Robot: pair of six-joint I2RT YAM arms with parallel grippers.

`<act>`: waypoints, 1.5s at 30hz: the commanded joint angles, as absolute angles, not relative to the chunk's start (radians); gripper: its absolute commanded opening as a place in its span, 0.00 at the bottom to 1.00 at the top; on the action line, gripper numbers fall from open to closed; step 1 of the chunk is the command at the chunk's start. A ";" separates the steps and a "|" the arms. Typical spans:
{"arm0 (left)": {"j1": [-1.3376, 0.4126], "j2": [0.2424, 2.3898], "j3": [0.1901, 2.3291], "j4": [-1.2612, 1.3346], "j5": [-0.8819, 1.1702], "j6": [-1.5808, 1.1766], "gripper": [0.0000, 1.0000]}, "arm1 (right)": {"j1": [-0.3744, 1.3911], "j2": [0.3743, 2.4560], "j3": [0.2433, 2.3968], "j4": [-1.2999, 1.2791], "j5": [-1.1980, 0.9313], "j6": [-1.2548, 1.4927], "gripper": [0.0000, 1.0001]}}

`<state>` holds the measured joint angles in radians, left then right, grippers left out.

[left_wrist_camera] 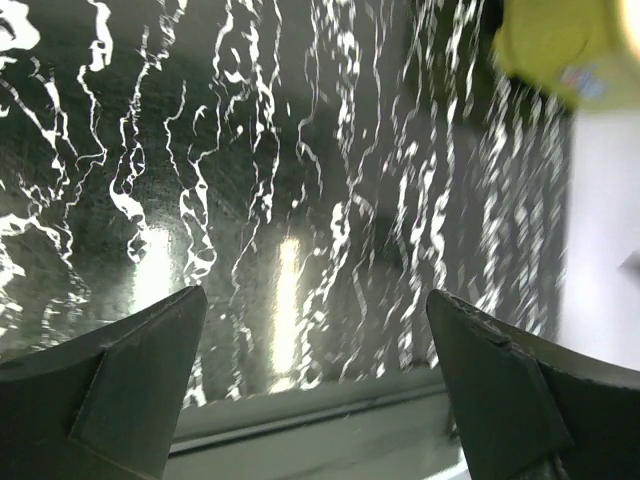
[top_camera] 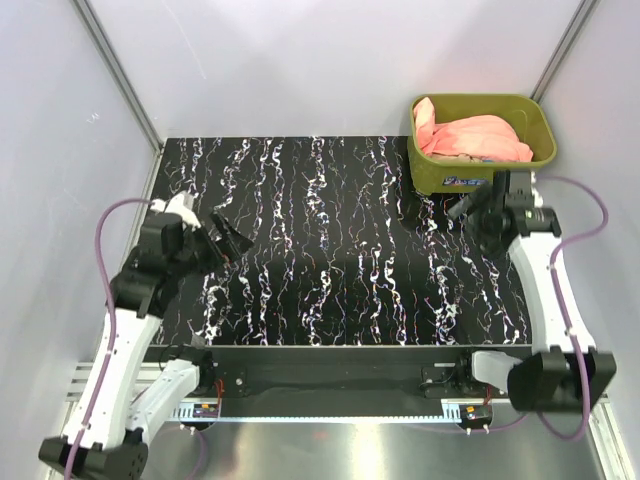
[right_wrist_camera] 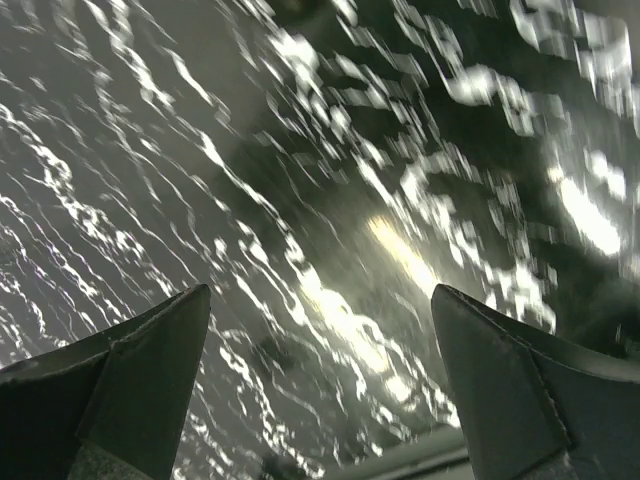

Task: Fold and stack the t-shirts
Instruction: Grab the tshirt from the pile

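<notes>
Overhead: the t-shirts, salmon-pink uppermost, sit heaped in the olive tub at the desk's far right corner — nothing folded yet. Left wrist: left gripper released, empty. Right wrist: right gripper likewise spread — seemingly readied for grabbing.

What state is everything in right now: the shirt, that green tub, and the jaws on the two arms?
Green tub: upright at the far right corner of the table, holding the shirt.
Pink t-shirt: crumpled and unfolded, inside the tub.
Left arm: jaws wide open, holding nothing.
Right arm: jaws wide open, holding nothing, close to the tub.
</notes>
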<state>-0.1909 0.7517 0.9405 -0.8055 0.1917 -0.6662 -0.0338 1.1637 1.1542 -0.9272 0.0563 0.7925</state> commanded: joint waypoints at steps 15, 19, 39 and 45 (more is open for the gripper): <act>-0.239 0.900 1.085 -0.870 0.373 -0.310 0.98 | -0.037 1.975 1.993 -0.494 0.195 0.457 0.87; -0.239 0.902 1.078 -0.873 0.361 -0.295 0.97 | -0.037 2.166 2.175 -0.442 0.143 0.469 0.87; -0.233 0.968 1.080 -0.879 0.414 -0.281 0.96 | -0.037 2.551 2.479 -0.229 -0.064 0.621 0.58; -0.233 0.954 1.077 -0.877 0.417 -0.291 0.96 | -0.035 2.583 2.552 -0.132 -0.146 0.707 0.63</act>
<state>-0.2359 0.9653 1.0477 -0.8944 0.3836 -0.2916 -0.0338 2.5870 2.4821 -0.2382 -0.0799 0.6521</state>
